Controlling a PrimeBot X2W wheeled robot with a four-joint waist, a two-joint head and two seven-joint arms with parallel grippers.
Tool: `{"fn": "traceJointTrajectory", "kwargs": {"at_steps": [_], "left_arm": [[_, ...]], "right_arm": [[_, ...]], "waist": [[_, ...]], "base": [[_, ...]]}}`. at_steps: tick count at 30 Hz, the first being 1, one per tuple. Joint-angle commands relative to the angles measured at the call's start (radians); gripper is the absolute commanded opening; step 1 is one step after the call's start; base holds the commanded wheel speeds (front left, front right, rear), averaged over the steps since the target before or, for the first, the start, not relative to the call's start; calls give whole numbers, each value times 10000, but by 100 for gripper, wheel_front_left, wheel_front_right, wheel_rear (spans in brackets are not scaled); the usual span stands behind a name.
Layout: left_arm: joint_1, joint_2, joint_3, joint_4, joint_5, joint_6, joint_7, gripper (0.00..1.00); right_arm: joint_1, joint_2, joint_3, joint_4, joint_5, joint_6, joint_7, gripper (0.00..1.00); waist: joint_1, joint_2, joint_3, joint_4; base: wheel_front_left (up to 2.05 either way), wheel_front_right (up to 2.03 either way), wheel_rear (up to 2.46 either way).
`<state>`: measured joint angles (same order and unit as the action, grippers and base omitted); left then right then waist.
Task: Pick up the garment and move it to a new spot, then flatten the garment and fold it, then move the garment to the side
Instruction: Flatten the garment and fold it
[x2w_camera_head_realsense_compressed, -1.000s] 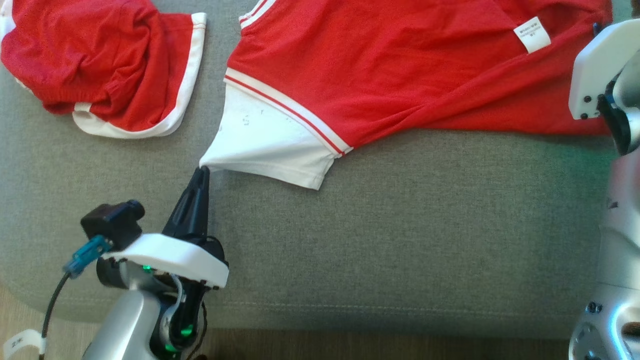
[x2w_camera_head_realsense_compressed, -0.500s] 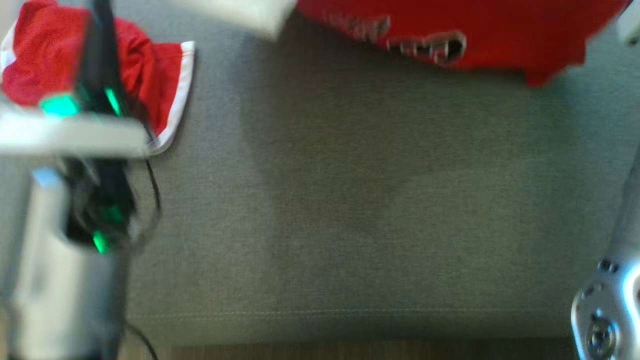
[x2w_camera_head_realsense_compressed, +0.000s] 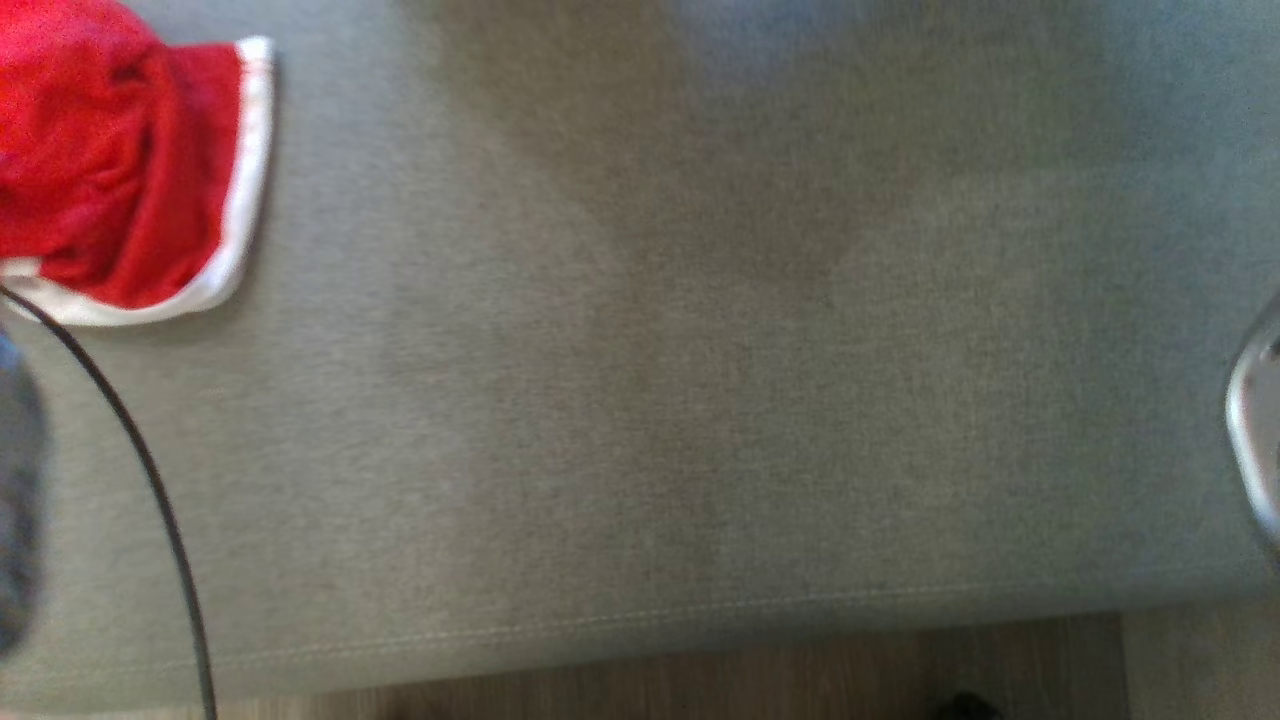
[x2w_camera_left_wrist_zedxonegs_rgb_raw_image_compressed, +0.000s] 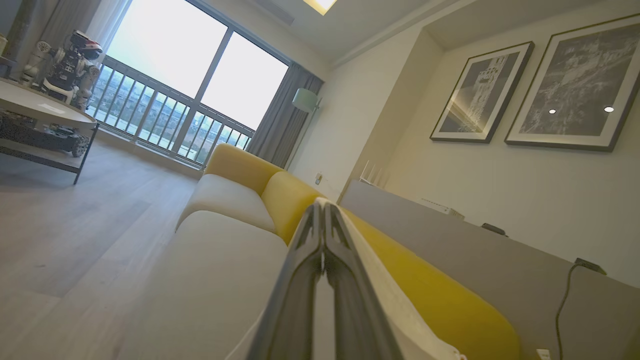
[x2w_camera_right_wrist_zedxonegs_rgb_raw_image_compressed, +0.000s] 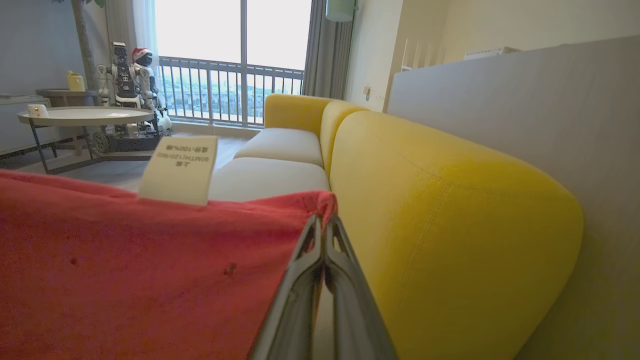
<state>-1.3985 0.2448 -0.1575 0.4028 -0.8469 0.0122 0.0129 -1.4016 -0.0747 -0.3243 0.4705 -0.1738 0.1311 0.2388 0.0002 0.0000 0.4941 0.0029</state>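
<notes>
The garment is a red shirt (x2w_camera_right_wrist_zedxonegs_rgb_raw_image_compressed: 125, 280) with a white label (x2w_camera_right_wrist_zedxonegs_rgb_raw_image_compressed: 179, 170) and a white sleeve (x2w_camera_left_wrist_zedxonegs_rgb_raw_image_compressed: 395, 305). In the right wrist view my right gripper (x2w_camera_right_wrist_zedxonegs_rgb_raw_image_compressed: 324, 220) is shut on the red cloth's top corner, and the cloth hangs to the left of the fingers. In the left wrist view my left gripper (x2w_camera_left_wrist_zedxonegs_rgb_raw_image_compressed: 324, 205) is shut, with the white sleeve's edge pinched at its tips and trailing down the right side of the fingers. Both grippers are raised level with the yellow sofa back (x2w_camera_right_wrist_zedxonegs_rgb_raw_image_compressed: 440, 210).
The grey seat cushion (x2w_camera_head_realsense_compressed: 700, 400) spreads below me, its front seam above the wood floor (x2w_camera_head_realsense_compressed: 800, 670). Red shorts with white trim (x2w_camera_head_realsense_compressed: 110, 170) lie at its upper left. A black cable (x2w_camera_head_realsense_compressed: 150, 480) hangs at the left. A round table (x2w_camera_right_wrist_zedxonegs_rgb_raw_image_compressed: 85, 116) stands far off.
Both arms have lifted the shirt off the cushion and out of the head view. The head camera has also shifted, so the red shorts sit further left.
</notes>
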Motion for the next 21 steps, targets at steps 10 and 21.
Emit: {"fn": "traceJointTrajectory", "kwargs": {"at_steps": [10, 21], "left_arm": [[-3845, 730, -771, 2926, 2152, -1003, -2579, 0], [-977, 420, -2, 331, 2204, -1422, -2744, 0]], "right_arm": [[-2497, 199, -767, 1222, -2398, -4, -3643, 0], [-1480, 10, -1522, 2502, -3024, -4, -4879, 0]], "waist": [[-2, 0, 1275, -613], [-2, 0, 1793, -38]], "base": [[0, 0, 0], [0, 0, 0]]}}
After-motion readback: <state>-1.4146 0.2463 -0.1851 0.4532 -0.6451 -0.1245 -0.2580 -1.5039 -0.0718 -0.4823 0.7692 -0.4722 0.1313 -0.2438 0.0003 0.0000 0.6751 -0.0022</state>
